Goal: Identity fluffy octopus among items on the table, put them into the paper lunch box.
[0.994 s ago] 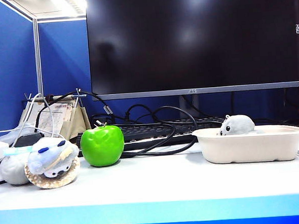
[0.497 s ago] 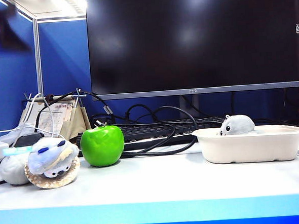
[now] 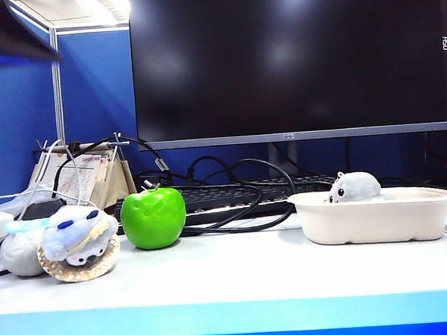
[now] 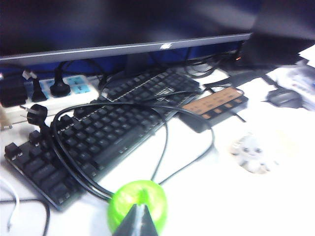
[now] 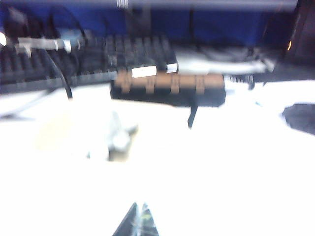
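Inside the paper lunch box (image 3: 374,217), on the table's (image 3: 238,277) right: fluffy octopus (image 3: 354,186), already placed. Left gripper (image 4: 139,216) hangs above the green apple (image 3: 153,216), jaws shut, empty. Right gripper (image 5: 138,222), blurred, seems shut, empty. Task looks done; next, prob. just retract arms.

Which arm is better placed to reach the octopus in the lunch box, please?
Probably the right: the right claw, shut, faces the fluffy octopus in the paper lunch box; the left claw, also shut, hangs over the green apple.
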`<action>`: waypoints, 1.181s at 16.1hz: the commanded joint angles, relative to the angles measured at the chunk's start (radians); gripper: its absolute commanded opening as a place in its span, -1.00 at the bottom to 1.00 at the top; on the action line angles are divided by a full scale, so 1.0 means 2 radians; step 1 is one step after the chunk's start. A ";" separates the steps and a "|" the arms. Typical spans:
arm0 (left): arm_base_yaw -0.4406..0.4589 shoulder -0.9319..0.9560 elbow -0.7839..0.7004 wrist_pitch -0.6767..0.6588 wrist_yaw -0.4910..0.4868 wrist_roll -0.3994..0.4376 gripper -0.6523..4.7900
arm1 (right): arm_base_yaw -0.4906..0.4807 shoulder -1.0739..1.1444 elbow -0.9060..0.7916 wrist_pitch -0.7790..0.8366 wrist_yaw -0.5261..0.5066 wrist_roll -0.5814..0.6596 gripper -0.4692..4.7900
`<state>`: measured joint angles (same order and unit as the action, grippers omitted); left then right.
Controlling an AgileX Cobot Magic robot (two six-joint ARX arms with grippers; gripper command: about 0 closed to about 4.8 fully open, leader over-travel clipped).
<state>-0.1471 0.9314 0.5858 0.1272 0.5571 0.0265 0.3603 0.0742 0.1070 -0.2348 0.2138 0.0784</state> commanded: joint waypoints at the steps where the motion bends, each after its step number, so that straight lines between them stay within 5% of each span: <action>1: -0.003 -0.096 0.001 -0.080 -0.005 0.013 -0.78 | 0.000 0.000 0.003 -0.004 0.001 0.000 -0.82; 12: -0.003 -0.402 -0.005 -0.350 -0.069 0.013 -0.78 | 0.000 0.000 0.003 -0.004 0.001 0.000 -0.82; 19: -0.003 -0.464 -0.011 -0.389 -0.089 -0.016 -0.78 | 0.000 0.000 0.003 0.014 0.001 0.000 -0.82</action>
<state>-0.1524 0.0067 0.5632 -0.6483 0.3809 0.0307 0.3607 0.0738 0.1070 -0.2260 0.2138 0.0788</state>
